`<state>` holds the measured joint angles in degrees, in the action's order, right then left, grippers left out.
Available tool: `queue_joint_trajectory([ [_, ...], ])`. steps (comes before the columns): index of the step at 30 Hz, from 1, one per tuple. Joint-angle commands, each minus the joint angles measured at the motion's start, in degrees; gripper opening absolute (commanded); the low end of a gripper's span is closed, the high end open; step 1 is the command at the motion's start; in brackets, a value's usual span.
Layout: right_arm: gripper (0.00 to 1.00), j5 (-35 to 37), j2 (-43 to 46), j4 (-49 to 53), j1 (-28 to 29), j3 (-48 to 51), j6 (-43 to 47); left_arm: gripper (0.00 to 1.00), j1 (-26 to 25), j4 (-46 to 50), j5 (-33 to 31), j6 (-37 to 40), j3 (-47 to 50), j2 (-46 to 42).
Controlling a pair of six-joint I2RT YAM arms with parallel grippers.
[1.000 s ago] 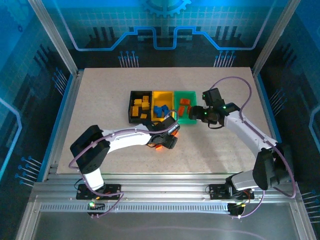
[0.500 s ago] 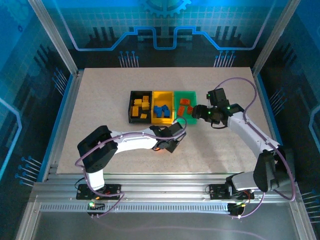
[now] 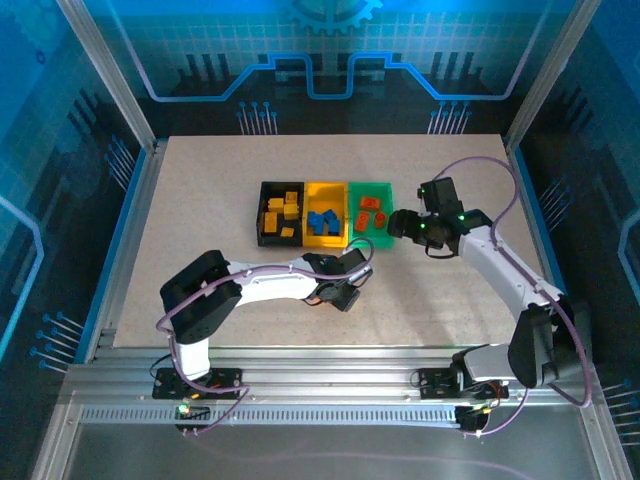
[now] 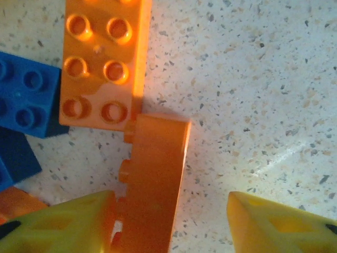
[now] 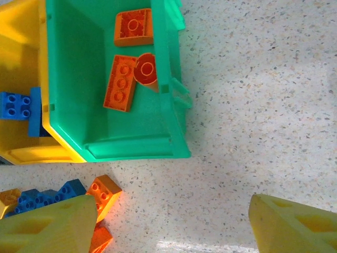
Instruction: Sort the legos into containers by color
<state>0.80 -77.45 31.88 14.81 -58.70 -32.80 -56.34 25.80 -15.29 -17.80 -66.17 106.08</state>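
Top view: three joined bins in a row mid-bench [image 3: 200, 200]. Black bin [image 3: 263, 215] on the left holding yellow bricks [image 3: 287, 210], yellow bin [image 3: 326, 241] in the middle holding blue bricks [image 3: 321, 220], green bin [image 3: 375, 240] on the right holding orange bricks [image 3: 370, 208]. Left tool [image 3: 340, 292] low over the bench, nearer than the yellow bin. Right tool [image 3: 400, 222] just right of the green bin.

Left wrist view: partly open. Orange brick on edge [image 4: 158, 168] touching the left finger [image 4: 63, 224], right finger [image 4: 279, 221] apart from it, so not clamped. Flat orange brick [image 4: 102, 63] touching its far end, loose blue brick [image 4: 23, 100] to the left.

Right wrist view: wide open and holding nothing, fingers [image 5: 47, 226] over bare bench. Loose orange brick [image 5: 104, 192] and loose blue bricks [image 5: 47, 197] nearer than the bins.
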Motion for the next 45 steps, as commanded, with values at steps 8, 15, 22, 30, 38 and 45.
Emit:
queue_joint_trajectory([
  [8, 0.77, -2.3, 1.5, -1.1, -1.9, 1.6, -0.3, 0.58, -1.1, 3.8, -1.0, -3.3, -1.3, -0.1],
  [15, 0.77, -1.9, 2.5, -0.4, -2.0, 1.7, 0.0, 0.32, -1.1, 3.9, -5.0, -3.6, -2.1, 1.7],
  [22, 0.77, -2.0, 4.7, 0.2, -4.0, 2.7, 0.0, 0.14, -0.9, 3.4, -5.0, -5.0, -2.3, -4.3],
  [30, 0.77, -3.1, 7.9, 0.0, -6.5, 5.8, -0.1, 0.12, 8.1, -1.2, 3.8, -9.9, -10.6, -9.1],
  [38, 0.78, -4.4, 8.2, -0.8, -6.8, 7.2, -0.9, 0.10, 13.5, 0.7, 3.8, -10.3, -33.8, 9.9],
  [45, 0.78, -5.2, 8.8, -1.4, -6.8, 8.0, -1.3, 0.10, 15.2, 6.7, 2.7, -11.7, -49.1, 22.7],
])
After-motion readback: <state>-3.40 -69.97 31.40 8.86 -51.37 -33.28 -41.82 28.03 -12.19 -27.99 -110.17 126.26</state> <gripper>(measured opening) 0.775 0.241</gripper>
